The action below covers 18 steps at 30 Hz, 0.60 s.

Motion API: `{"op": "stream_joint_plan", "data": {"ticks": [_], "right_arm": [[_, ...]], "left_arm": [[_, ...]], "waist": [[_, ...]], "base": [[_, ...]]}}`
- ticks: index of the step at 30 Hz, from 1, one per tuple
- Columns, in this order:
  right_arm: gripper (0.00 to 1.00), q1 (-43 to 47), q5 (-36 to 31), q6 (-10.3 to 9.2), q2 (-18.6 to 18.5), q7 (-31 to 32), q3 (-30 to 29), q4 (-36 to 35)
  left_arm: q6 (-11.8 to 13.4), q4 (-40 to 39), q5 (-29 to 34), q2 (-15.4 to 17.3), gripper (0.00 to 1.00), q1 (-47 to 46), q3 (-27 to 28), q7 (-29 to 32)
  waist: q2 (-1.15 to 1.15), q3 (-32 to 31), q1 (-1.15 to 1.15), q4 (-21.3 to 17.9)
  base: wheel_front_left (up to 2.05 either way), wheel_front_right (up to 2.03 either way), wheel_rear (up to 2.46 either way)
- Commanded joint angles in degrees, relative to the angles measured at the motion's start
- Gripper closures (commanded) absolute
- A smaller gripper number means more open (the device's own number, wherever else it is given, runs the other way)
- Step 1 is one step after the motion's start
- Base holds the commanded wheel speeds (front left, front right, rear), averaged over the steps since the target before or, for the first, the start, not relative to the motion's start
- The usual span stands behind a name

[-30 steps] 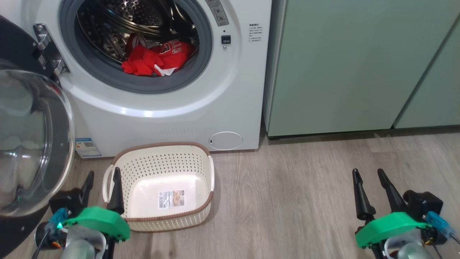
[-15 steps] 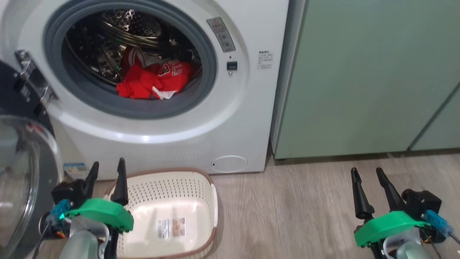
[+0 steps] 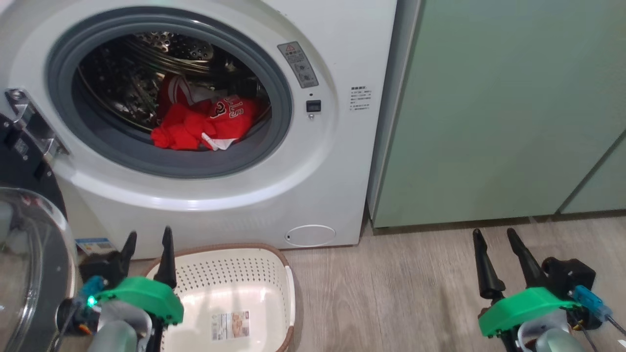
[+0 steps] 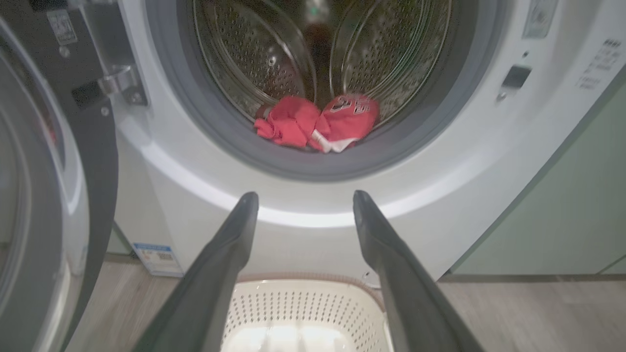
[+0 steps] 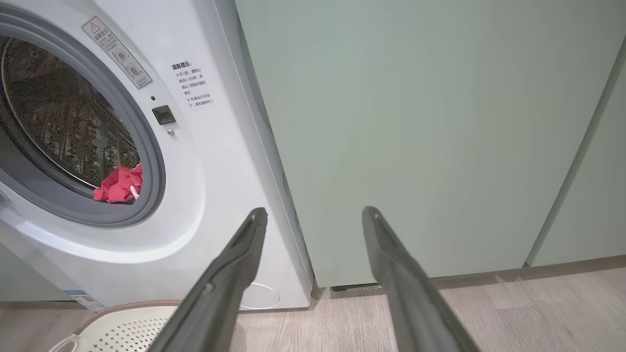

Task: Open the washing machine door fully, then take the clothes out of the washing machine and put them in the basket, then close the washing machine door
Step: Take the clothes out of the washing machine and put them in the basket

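The washing machine [image 3: 342, 161] takes up the upper left and centre of the head view, its round opening uncovered. The washing machine door [image 3: 29, 264] stands swung out at the left edge of that frame. Its black rim sits by the hinge and its clear glass bowl bulges toward the lower left corner.

Inside the perforated steel drum [image 3: 127, 83], the clothes [image 3: 195, 129] lie in a red heap with white trim. They sit low in the opening, just behind the lower inner edge of the grey gasket [image 3: 171, 161].

The basket [image 3: 234, 276] sits on the wooden floor [image 3: 391, 293] at the bottom centre-left, just in front of the machine's base, with a label sticker [image 3: 230, 325] on its bottom.

The left pincer [image 3: 149, 233] shows at the lower left, its two dark fingers spread apart and holding nothing. It overlaps the basket's left rim in the picture. In its wrist view the fingers point up at the opening, with the clothes above and between their tips.

The right pincer [image 3: 493, 232] shows at the lower right, fingers likewise apart and empty, over the floor. The pale green cabinets [image 3: 489, 112] fill the upper right.
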Motion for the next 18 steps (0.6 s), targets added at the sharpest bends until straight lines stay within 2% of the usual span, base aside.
{"op": "stream_joint_plan", "data": {"ticks": [1,6,18], "right_arm": [[0.0,-2.2,0.2,0.37,-0.7,-0.6,1.4,-1.7],[0.0,-2.8,0.5,0.37,-0.9,-0.6,3.2,-1.8],[0.0,-7.4,1.3,0.37,-1.5,-0.6,5.3,-2.3]], "left_arm": [[0.8,-0.4,1.0,1.1,0.0,-3.6,1.5,-0.4],[2.5,6.3,2.3,1.6,0.0,-8.0,0.3,0.7],[3.4,15.1,2.2,4.9,0.0,-25.2,-1.4,14.4]], "waist": [[0.0,0.4,0.0,-0.2],[0.0,2.1,0.0,-1.5],[0.0,12.3,0.0,-5.8]], "base": [[0.0,0.0,0.0],[0.0,0.0,0.0],[0.0,0.0,0.0]]}}
